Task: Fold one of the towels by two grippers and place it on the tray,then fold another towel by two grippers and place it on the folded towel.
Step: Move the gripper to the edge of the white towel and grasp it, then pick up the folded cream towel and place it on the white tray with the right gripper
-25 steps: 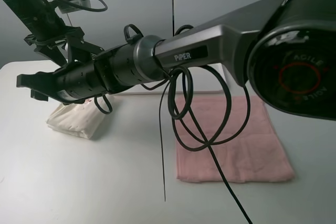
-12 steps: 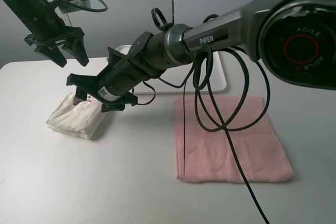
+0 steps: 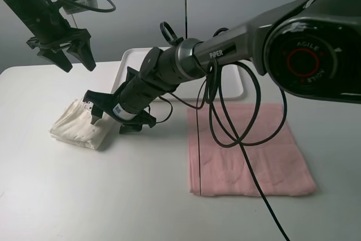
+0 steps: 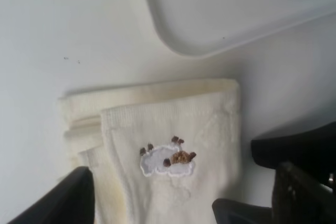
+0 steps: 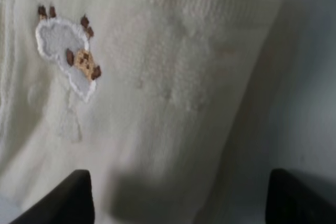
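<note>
**Jaws Spread Over Cream Towel**

From high up, my right jaws hang wide apart over the right edge of the folded cream towel [image 3: 76, 128] on the table [image 3: 113, 196]. My left jaws, also apart, are raised well above it. Both are empty. The pink towel [image 3: 248, 150] lies flat to the right, with the white tray [image 3: 232, 86] behind. My wrist cameras show the embroidered sheep [image 5: 65, 59]. I cannot tell whether my right tips touch the cloth.
</note>
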{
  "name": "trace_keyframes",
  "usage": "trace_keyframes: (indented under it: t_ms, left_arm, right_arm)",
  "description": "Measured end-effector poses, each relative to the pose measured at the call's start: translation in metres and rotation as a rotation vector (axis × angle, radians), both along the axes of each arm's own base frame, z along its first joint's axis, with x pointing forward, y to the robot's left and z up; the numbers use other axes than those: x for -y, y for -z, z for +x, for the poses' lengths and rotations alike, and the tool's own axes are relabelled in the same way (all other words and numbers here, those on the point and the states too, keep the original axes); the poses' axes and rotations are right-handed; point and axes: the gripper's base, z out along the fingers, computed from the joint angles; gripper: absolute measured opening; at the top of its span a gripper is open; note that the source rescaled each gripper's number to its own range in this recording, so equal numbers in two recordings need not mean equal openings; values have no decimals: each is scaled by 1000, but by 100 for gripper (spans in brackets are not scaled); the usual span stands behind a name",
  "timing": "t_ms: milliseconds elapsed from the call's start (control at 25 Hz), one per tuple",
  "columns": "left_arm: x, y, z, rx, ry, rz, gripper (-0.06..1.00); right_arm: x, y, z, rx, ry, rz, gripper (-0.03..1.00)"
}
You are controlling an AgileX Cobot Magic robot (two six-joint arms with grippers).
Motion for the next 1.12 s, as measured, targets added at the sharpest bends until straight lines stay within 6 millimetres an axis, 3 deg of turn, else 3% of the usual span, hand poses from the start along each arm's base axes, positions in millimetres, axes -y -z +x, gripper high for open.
trace_keyframes:
  t_ms: [400,480,640,880,1120]
  left_arm:
    - [0,0,0,4,-2,-3,89]
    - [0,0,0,3,-3,-6,89]
    - [1,0,0,3,-3,-8,89]
    - [2,-1,0,6,7,-26,89]
    - [6,-2,0,7,22,-62,89]
  right_arm:
    - [-15,10,-1,-13,68,55,63]
    - [-17,13,-2,3,73,51,52]
    - [-18,15,-2,39,63,36,9]
    - [-17,7,0,138,-28,-6,7]
    - [-6,-32,11,237,-99,-14,7]
